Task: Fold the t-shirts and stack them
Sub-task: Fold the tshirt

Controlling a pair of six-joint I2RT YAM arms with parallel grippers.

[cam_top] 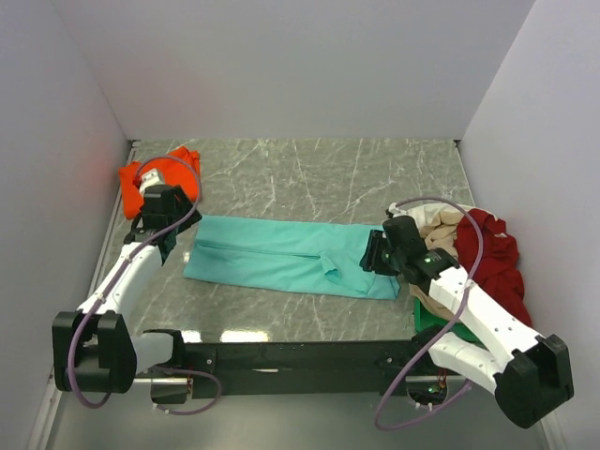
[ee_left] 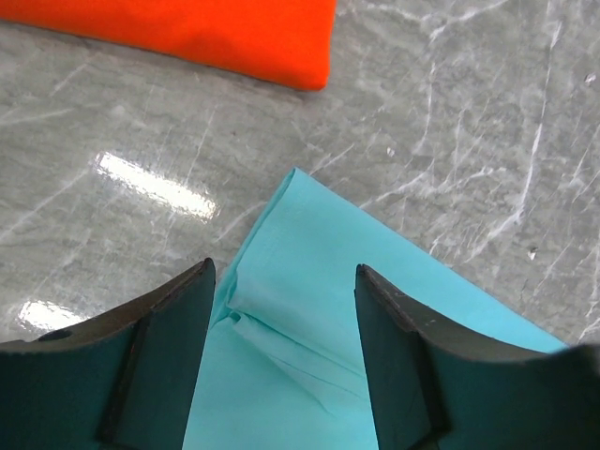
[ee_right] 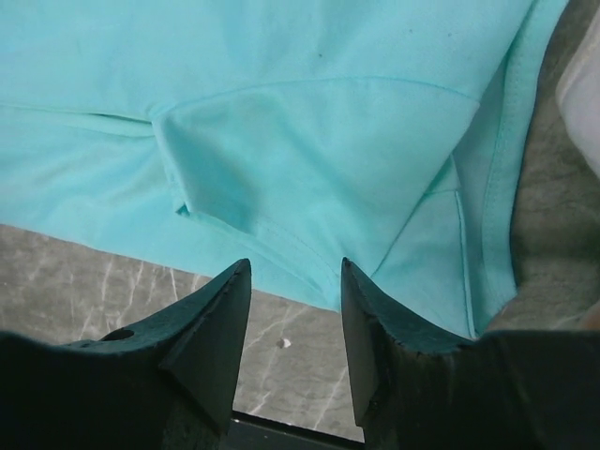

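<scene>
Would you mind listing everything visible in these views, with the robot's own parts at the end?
teal t-shirt: one, teal, lying flat as a long strip across the middle of the table
orange t-shirt: one, bright orange, folded in the far left corner
dark red t-shirt: one, dark red, in the heap at the right edge
beige t-shirt: one, beige, far side of that heap
green bin: one, green, showing at the heap's near side
table: one, grey marble pattern
walls: three, white, left, back and right
left arm: one, white and black
right arm: one, white and black
left gripper: one, dark, open over the teal shirt's left end
right gripper: one, dark, open over its right end
</scene>
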